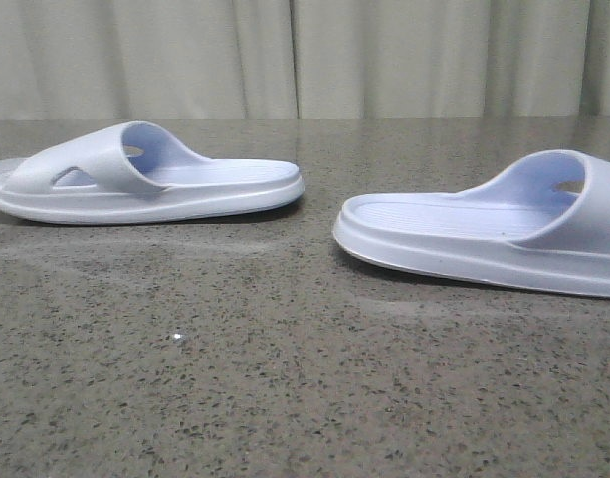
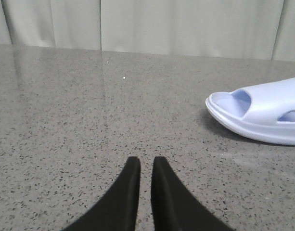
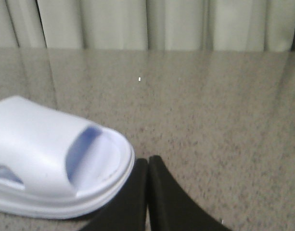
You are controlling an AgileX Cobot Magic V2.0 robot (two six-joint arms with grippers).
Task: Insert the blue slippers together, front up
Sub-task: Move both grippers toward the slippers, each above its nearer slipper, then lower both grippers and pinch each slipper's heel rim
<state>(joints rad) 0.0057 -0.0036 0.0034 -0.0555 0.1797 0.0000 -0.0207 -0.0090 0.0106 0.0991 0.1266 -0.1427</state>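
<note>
Two pale lavender-blue slippers lie sole down on the table, heels facing each other. The left slipper (image 1: 145, 179) is at the far left; its toe end also shows in the left wrist view (image 2: 262, 113). The right slipper (image 1: 484, 234) runs off the right edge; its toe end fills the lower left side of the right wrist view (image 3: 46, 159). My left gripper (image 2: 146, 161) is low over bare table, empty, its black fingers only a thin slit apart, well clear of the left slipper. My right gripper (image 3: 148, 160) is shut and empty, right beside the right slipper's toe rim. Neither gripper shows in the front view.
The table (image 1: 285, 378) is grey speckled stone. A pale curtain (image 1: 305, 55) hangs behind its far edge. A gap of bare table (image 1: 319, 214) separates the two slippers.
</note>
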